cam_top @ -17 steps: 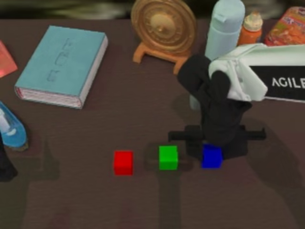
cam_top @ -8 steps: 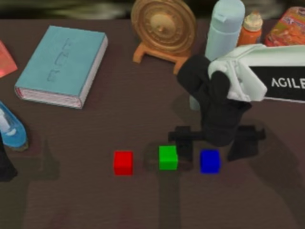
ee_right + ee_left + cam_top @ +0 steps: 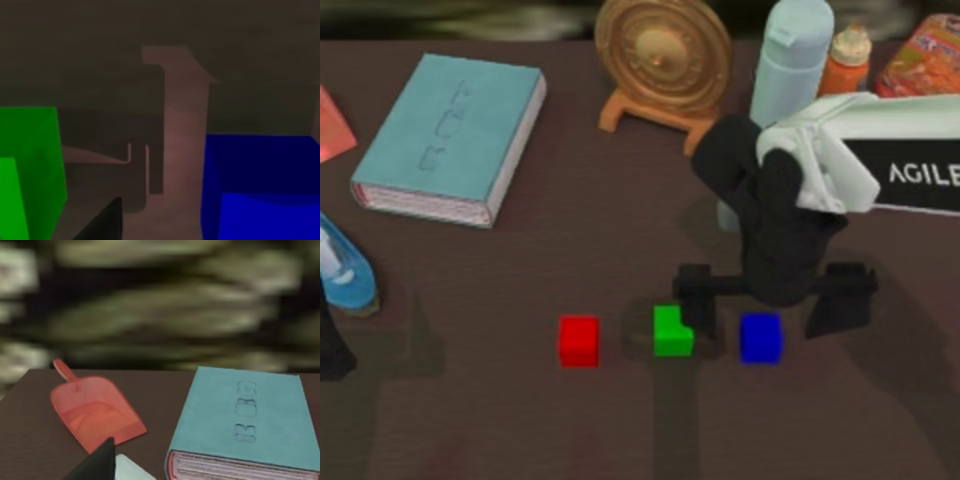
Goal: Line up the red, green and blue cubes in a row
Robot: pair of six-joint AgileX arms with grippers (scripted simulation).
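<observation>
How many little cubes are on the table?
3, in a row: red cube leftmost, green cube in the middle, blue cube rightmost, below the open right gripper.

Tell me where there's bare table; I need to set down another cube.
Free: in front of the red cube, green cube and blue cube; also between the book and that row. Crowded: the back edge, and around the right claw.
</observation>
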